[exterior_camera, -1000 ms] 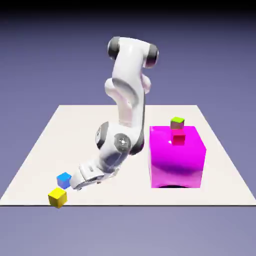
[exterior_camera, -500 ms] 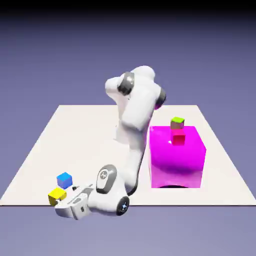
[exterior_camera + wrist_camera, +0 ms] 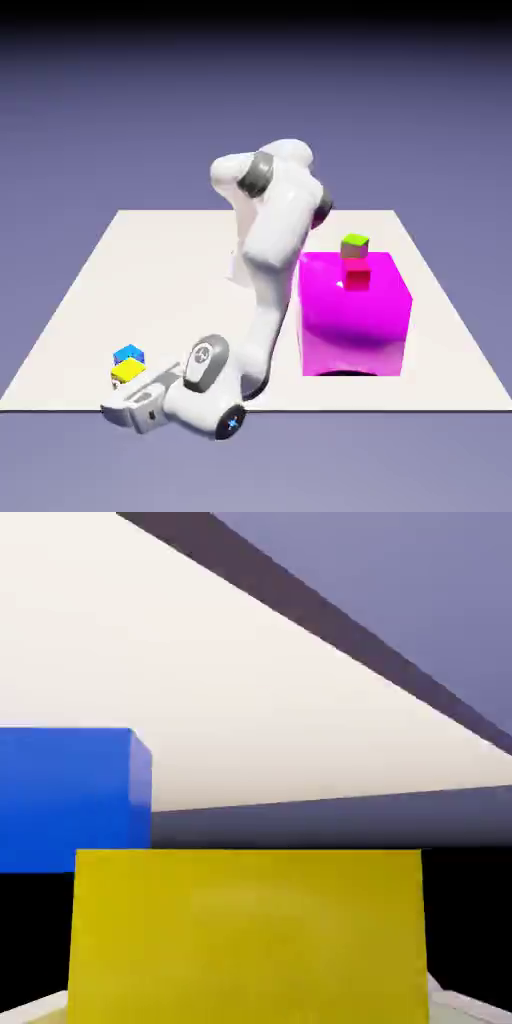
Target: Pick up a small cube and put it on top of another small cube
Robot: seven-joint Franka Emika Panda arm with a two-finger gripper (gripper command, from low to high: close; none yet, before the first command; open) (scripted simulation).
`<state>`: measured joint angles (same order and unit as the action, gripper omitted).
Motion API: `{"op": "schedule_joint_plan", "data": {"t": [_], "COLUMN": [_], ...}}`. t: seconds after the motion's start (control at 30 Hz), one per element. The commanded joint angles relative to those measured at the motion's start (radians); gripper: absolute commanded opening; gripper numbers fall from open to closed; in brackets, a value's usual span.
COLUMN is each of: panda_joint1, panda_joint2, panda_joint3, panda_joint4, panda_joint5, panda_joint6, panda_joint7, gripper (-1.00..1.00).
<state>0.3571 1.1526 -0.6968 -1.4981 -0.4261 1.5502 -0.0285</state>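
Hand view | yellow cube [image 3: 248,937]: plain, flat-faced, large | fingers [image 3: 445,1000]: closed on it

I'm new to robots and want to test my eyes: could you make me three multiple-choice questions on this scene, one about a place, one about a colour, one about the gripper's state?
1. Where is the red cube?
A) Beside the blue cube
B) At the big block
C) In the gripper

2. What colour is the big block?
A) Magenta
B) Green
C) White

3. What is the gripper doing?
A) Standing wide open, with nothing in it
B) Holding the blue cube
C) Closed on the yellow cube

Right letters:
1: B, the red cube shows against the big block, far from the blue cube.
2: A, its front and top show bright magenta.
3: C, the yellow cube fills the space between the finger tips of the gripper in the hand view.
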Motion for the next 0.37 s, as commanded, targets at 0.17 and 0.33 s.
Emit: {"op": "schedule_joint_plan", "data": {"t": [0.17,0.33], "panda_joint1": [0.004,0.002], "panda_joint2": [-0.021,-0.023], "panda_joint3": [-0.055,-0.055], "panda_joint4": [-0.099,-0.134], "panda_joint5": [0.11,0.108], "panda_joint6": [-0.022,0.012], "panda_joint7": [0.005,0.014], "gripper": [-1.0,1.0]}}
